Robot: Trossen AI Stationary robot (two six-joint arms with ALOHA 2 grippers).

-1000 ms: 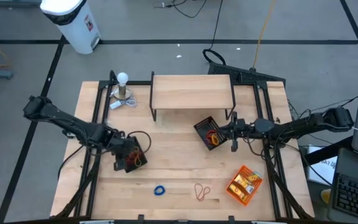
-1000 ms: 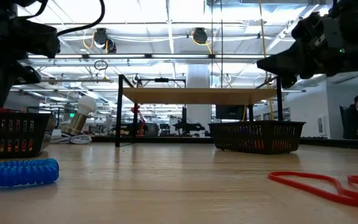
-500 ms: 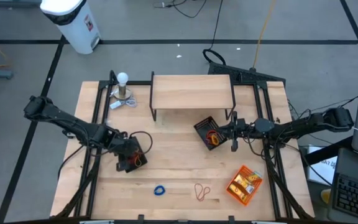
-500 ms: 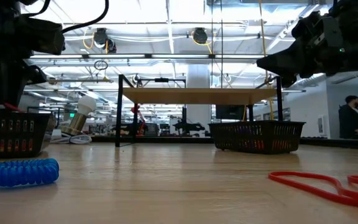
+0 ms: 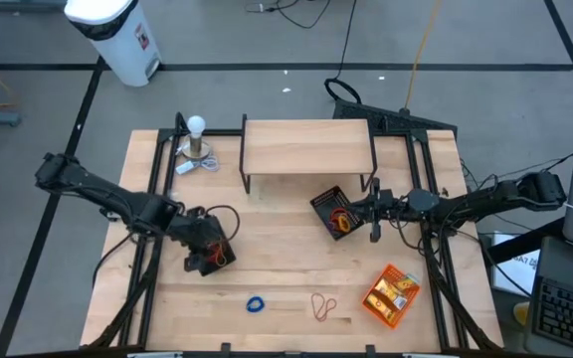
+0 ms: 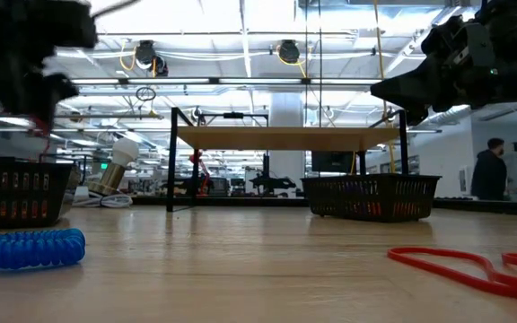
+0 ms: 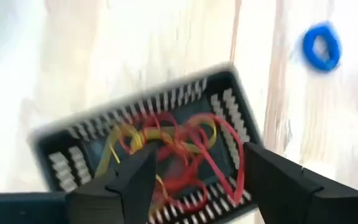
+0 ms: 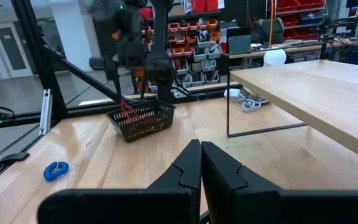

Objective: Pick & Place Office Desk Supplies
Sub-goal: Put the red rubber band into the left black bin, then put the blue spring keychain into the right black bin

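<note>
My left gripper [image 7: 194, 180] stands open above the left black mesh tray [image 5: 212, 257], a red band stretching up from the tray to its right-hand finger. Red and yellow rubber-band loops [image 7: 173, 146] lie tangled on that tray's floor [image 7: 104, 146]. A blue loop [image 5: 256, 304] and red-orange loops [image 5: 323, 305] lie flat on the table near its front edge. My right gripper [image 5: 373, 221] is shut and hovers beside the right mesh tray [image 5: 331, 210], which holds orange loops. Yellow-and-white packets sit in the orange tray [image 5: 392, 294] at the front right.
A low wooden shelf on black legs [image 5: 306, 146] stands at the table's back middle, with a small lamp [image 5: 197, 139] to its left. Bare tabletop lies between the two mesh trays. A person [image 6: 490, 170] stands in the room beyond.
My left gripper has opened over the left mesh tray and risen a little above it. The right arm has kept still.
</note>
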